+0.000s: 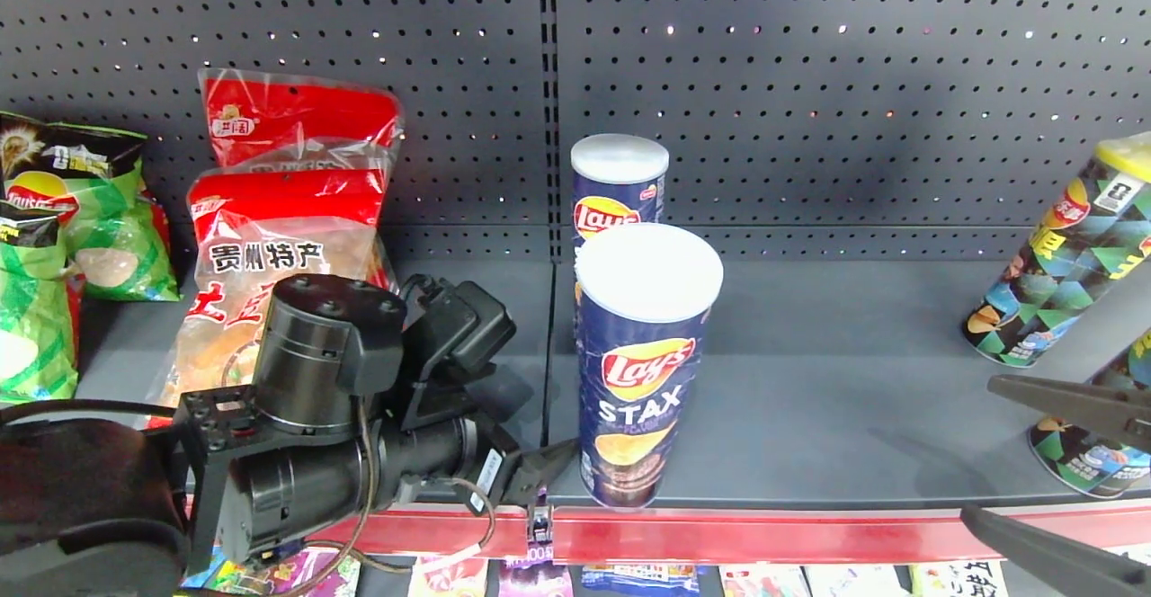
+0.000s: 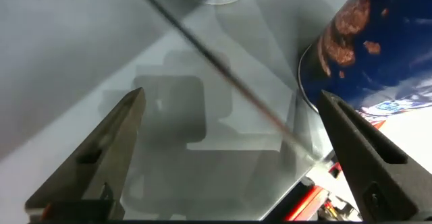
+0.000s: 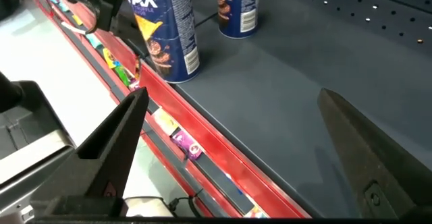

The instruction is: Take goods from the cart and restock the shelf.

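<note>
Two blue chip cans stand upright on the grey shelf (image 1: 836,399). The front can (image 1: 646,363) is at the shelf's front edge and the back can (image 1: 619,185) is right behind it. My left gripper (image 1: 550,464) hovers low at the front edge, just left of the front can. In the left wrist view this gripper (image 2: 233,136) is open over bare shelf, with the front can (image 2: 378,48) beside one finger. My right gripper (image 1: 980,449) is open at the right, in front of the shelf edge, holding nothing. In the right wrist view it (image 3: 233,99) faces both cans (image 3: 165,28).
Red snack bags (image 1: 288,219) and green chip bags (image 1: 54,246) fill the shelf's left part. Patterned cans (image 1: 1061,255) lean at the far right, one (image 1: 1088,458) close behind my right gripper. A red price strip (image 1: 809,525) runs along the front edge. Pegboard backs the shelf.
</note>
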Controlling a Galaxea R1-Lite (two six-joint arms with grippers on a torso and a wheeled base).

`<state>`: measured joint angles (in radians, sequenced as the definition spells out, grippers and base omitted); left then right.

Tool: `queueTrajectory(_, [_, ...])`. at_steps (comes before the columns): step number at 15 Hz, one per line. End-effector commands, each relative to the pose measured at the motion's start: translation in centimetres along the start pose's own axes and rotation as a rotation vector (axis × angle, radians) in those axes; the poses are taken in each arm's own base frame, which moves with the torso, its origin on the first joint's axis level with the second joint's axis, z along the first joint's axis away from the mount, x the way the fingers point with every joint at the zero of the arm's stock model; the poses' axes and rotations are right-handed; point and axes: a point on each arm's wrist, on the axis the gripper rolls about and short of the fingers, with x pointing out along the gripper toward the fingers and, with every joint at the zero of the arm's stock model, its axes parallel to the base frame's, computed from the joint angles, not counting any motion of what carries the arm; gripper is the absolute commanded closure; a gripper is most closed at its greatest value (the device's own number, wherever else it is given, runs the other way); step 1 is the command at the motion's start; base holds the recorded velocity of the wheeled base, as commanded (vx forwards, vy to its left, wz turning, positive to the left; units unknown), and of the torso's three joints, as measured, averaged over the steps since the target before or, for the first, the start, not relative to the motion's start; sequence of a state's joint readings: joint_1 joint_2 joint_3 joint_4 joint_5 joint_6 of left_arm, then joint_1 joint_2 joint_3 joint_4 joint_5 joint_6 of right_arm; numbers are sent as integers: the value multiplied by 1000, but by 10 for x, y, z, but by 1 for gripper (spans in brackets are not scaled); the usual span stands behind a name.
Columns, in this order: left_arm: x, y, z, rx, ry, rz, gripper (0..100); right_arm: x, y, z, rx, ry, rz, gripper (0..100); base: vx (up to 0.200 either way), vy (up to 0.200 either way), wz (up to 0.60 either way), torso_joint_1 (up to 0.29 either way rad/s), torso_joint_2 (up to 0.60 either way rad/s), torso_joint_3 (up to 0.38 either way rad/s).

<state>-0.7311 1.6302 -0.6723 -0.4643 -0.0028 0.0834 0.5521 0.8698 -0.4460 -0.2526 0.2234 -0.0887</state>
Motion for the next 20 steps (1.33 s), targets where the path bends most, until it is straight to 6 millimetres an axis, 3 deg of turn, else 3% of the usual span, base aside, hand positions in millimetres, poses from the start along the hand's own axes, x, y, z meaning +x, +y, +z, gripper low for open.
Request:
queueTrajectory(1, [3,-1,1,0,2,-2,0,0,0,1,0,-1,-2,0,0,0,0,0,0,0])
queueTrajectory(6, [-15,1,-6,-9,-3,14,0,3,-1,-1,4,18,2,0,0,0,0,0,0,0])
queueTrajectory(8, [-31,2,-16,-14,-1,25,0,16,-3,-3,13,67,10,0,0,0,0,0,0,0])
queueTrajectory(12, [-90,3,-42,-57,-69,96,0,59,-6,-1,28,182,60,0,0,0,0,0,0,0])
queueTrajectory(15, [-123,3,-50,-73,-161,153,0,82,-1,-6,24,250,115,0,0,0,0,0,0,0])
queueTrajectory(20, [-136,6,-50,-86,-215,183,0,107,6,-13,15,322,135,0,0,0,0,0,0,0])
